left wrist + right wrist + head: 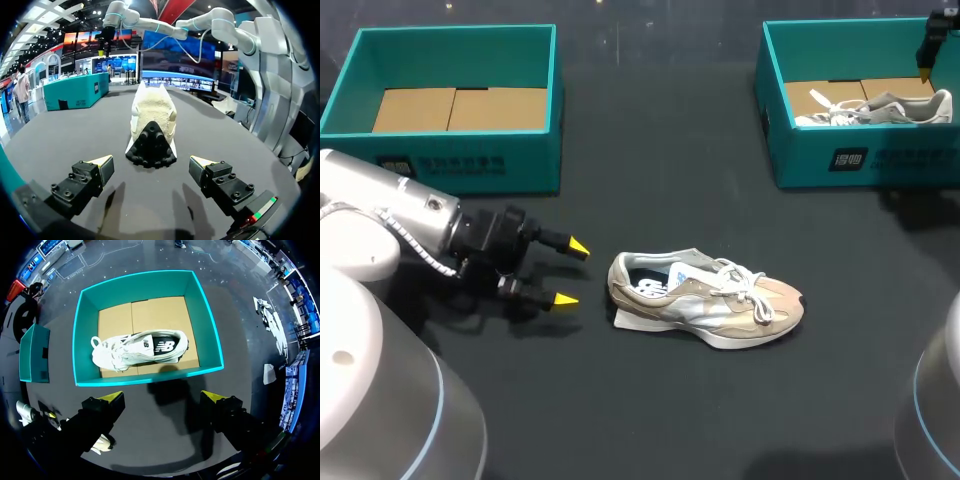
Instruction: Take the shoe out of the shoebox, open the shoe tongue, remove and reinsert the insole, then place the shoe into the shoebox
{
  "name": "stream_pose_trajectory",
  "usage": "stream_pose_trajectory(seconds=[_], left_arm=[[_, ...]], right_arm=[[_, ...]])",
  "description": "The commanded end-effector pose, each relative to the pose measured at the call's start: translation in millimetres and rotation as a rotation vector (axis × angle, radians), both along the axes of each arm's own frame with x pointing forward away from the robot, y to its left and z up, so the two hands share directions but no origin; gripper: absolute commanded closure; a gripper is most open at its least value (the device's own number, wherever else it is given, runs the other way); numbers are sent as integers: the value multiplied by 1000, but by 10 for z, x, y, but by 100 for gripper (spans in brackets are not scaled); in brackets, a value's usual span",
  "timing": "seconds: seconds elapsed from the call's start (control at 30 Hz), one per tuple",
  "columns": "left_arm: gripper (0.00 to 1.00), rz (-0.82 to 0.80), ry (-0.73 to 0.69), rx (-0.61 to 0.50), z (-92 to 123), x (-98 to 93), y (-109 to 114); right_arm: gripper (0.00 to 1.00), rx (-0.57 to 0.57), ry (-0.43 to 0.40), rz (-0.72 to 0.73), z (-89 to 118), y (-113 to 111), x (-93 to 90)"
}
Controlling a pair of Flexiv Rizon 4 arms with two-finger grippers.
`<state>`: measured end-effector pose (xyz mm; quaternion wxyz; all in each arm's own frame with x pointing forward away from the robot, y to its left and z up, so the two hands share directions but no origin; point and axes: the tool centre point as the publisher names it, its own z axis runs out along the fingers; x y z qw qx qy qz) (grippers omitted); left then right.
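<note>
Left arm: brought in from the left side, stretched low and near level over the table, wrist turned toward the middle.
Left gripper: fingers spread wide, side by side above the table, nothing held; aimed at the heel of the beige shoe, near it but apart from it.
Beige shoe: set out on the table between the two boxes, heel toward the left gripper, toe pointed away toward the right side; laces tied, dark inside of the opening seen from above.
Left shoebox: teal, open, at the far left of the table; only its brown cardboard floor is seen inside.
Right arm: held high at the far right, pointed straight down.
Right gripper: fingers parted, nothing between them; hung over the near wall of the right shoebox.
White shoe: laid on the cardboard floor of the right shoebox, along its near wall.
</note>
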<state>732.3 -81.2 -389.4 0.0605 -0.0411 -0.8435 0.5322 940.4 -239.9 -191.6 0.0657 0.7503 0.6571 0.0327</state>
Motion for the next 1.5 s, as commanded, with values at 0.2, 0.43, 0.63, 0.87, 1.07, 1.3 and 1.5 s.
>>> stream_pose_trajectory(seconds=[0.2,0.43,0.63,0.87,1.07,1.3,1.5], left_arm=[[0,-7,3,8,-49,42,-128],[0,20,4,2,-72,54,-197],[0,32,13,-8,-105,35,-241],[0,47,11,-22,-124,29,-279],[0,53,15,-27,-157,-10,-367],[0,62,7,-33,-179,-36,-436],[0,70,10,-42,-198,-7,-484]], right_arm=[[0,0,-1,0,0,-1,-10],[0,0,-1,0,0,-1,-10],[0,0,-1,0,0,-1,-10],[0,0,-1,0,0,-1,-10],[0,0,-1,0,0,-1,-10],[0,0,-1,0,0,-1,-10],[0,0,-1,0,0,-1,-10]])
